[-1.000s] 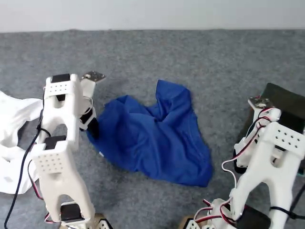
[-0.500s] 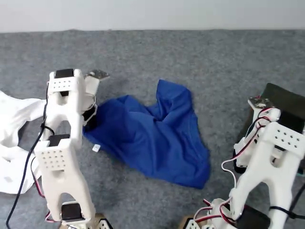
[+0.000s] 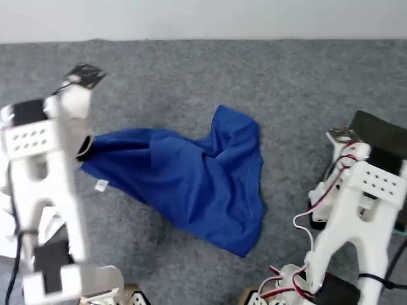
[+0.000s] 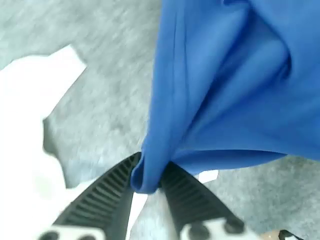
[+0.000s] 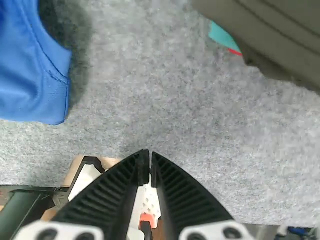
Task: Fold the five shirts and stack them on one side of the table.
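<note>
Grey felt covers the table (image 3: 191, 70). Across its middle sprawls the blue shirt (image 3: 203, 178), its left edge drawn up taut and pinched in the left tool (image 4: 150, 182). A white shirt (image 4: 25, 125) lies just beside. The right tool (image 5: 150, 157) hangs clenched on nothing.

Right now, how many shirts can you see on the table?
3, possibly more: a blue shirt in the middle, gripped by the left end effector; a white shirt at the left edge; a dark folded pile at the right edge that may hold several.
</note>
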